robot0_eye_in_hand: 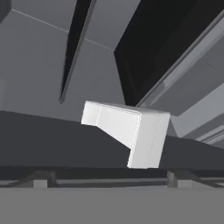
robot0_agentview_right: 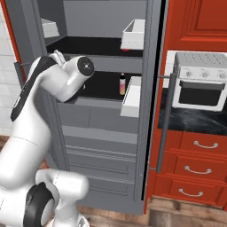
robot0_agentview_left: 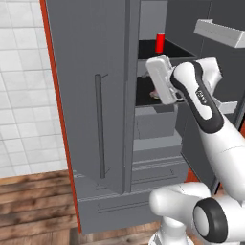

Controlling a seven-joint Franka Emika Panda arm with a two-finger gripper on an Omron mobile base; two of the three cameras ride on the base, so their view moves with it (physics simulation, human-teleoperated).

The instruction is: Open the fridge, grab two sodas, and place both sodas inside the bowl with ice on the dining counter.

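The grey fridge point(robot0_agentview_left: 86, 48) stands open, and its dark shelves and grey drawers point(robot0_agentview_right: 102, 119) are exposed. One red soda can point(robot0_agentview_left: 160, 43) stands upright on the upper black shelf. My hand point(robot0_agentview_left: 162, 79) reaches into the fridge just below that shelf, lower than the can and apart from it. In the hand view my gripper point(robot0_eye_in_hand: 109, 181) is open, its fingertips point(robot0_eye_in_hand: 41, 179) spread wide with nothing between them, facing a white door bin point(robot0_eye_in_hand: 127, 131). The second soda is hidden. The bowl, ice and dining counter are out of view.
The left door with its bar handle point(robot0_agentview_left: 99, 127) stands close to my arm's left. White bins point(robot0_agentview_right: 133, 34) point(robot0_agentview_right: 131, 95) hang on the open right door. A small bottle point(robot0_agentview_right: 122, 84) stands on the lower shelf. Red cabinets and a countertop oven point(robot0_agentview_right: 199, 86) are to the right.
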